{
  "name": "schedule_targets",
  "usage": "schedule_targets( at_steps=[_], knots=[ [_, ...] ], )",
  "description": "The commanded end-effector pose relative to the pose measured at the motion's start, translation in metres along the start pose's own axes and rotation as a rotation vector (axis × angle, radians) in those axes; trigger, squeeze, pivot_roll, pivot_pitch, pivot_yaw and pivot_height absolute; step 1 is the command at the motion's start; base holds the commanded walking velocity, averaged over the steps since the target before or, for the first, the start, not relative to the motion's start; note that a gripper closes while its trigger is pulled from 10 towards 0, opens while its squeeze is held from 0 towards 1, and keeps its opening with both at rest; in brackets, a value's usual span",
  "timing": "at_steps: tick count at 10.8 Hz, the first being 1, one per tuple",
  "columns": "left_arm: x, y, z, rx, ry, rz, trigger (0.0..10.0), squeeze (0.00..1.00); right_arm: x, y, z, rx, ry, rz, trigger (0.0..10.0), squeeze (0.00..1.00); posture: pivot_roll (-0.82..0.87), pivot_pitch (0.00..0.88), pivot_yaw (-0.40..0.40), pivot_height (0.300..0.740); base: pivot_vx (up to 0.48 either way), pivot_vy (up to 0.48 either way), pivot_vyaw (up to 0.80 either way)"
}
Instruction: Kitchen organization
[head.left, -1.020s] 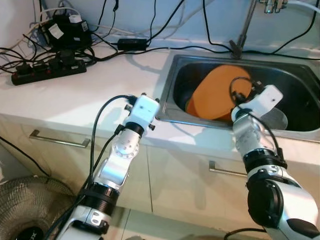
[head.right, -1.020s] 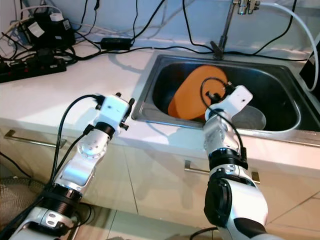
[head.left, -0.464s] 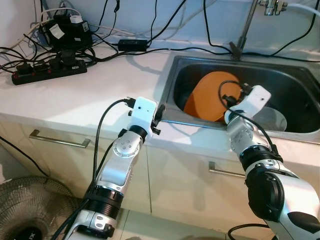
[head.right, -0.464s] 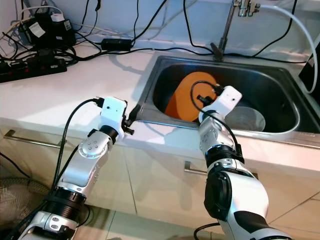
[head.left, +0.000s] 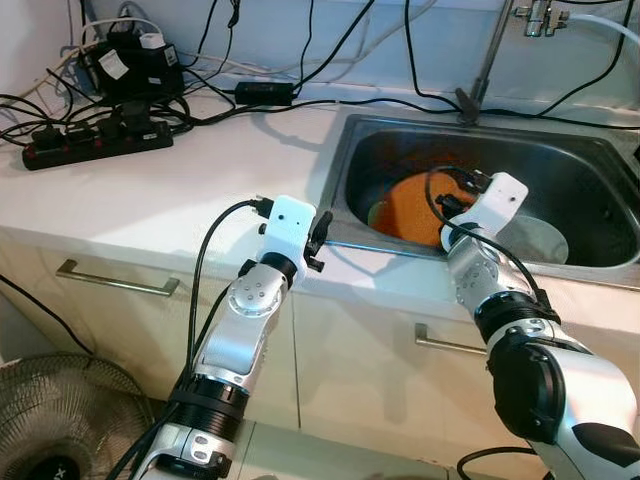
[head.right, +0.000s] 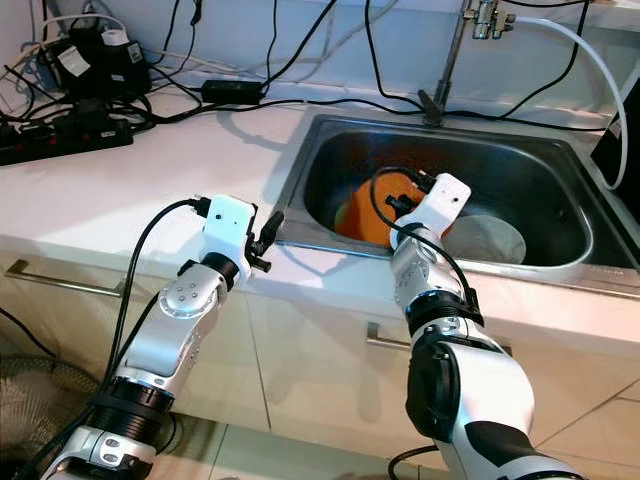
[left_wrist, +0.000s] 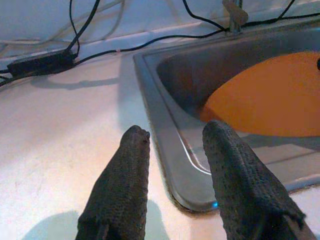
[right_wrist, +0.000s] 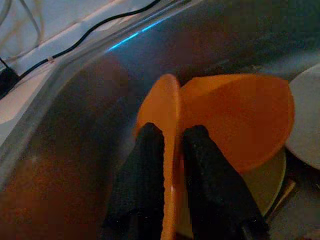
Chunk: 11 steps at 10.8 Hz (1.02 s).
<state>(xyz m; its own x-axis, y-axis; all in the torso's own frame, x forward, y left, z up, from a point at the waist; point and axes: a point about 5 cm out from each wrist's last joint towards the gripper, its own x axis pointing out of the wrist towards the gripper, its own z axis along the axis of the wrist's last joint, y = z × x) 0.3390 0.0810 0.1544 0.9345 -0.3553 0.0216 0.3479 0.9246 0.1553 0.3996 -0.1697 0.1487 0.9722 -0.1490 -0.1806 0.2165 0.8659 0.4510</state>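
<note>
Right claw (right_wrist: 170, 145) pinches the rim of an orange plate (right_wrist: 240, 120) inside the sink (head.left: 350, 150), centre right of frame; left claw (left_wrist: 172, 150) hovers open and empty over the desk (head.left: 180, 190). Lifting slowly should clear the sink wall.

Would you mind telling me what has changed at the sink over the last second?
The right tool, shut on the rim of an orange plate, has moved toward the sink's left wall and lowered it from steeply tilted to much flatter. The left tool pulled back slightly and hovers open at the sink corner. The pale dish and power strip stayed put.
</note>
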Motion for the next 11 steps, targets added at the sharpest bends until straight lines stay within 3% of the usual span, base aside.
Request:
schedule_targets(
  at_steps=[1,3,8,10,11],
  knots=[
    [-0.001,-0.001,0.002,-0.002,-0.003,-0.007,10.0,0.00,0.000,0.005,-0.002,-0.003,0.012,0.014,10.0,0.00,0.20,0.000,0.000,0.740,0.000,0.000,0.00],
    [-0.001,-0.001,0.001,0.000,0.000,-0.008,10.0,0.00,0.000,0.005,-0.003,-0.009,0.012,0.015,10.0,0.00,0.20,0.000,0.002,0.740,0.000,0.000,0.00],
    [0.001,-0.004,0.004,0.009,-0.024,-0.006,10.0,0.00,-0.001,0.008,0.035,-0.398,-0.251,-0.006,10.0,0.00,0.17,0.000,0.003,0.740,0.000,0.000,0.00],
    [0.003,-0.002,0.006,0.020,-0.036,0.004,10.0,0.00,-0.004,0.012,0.039,-0.417,-0.306,0.027,10.0,0.00,0.16,0.000,0.006,0.740,0.000,0.000,0.00],
    [0.003,0.004,0.010,0.034,-0.070,0.044,10.0,0.00,-0.008,0.022,0.038,-0.412,-0.357,0.093,10.0,0.00,0.16,0.000,0.009,0.740,0.000,0.000,0.00]
  ],
)
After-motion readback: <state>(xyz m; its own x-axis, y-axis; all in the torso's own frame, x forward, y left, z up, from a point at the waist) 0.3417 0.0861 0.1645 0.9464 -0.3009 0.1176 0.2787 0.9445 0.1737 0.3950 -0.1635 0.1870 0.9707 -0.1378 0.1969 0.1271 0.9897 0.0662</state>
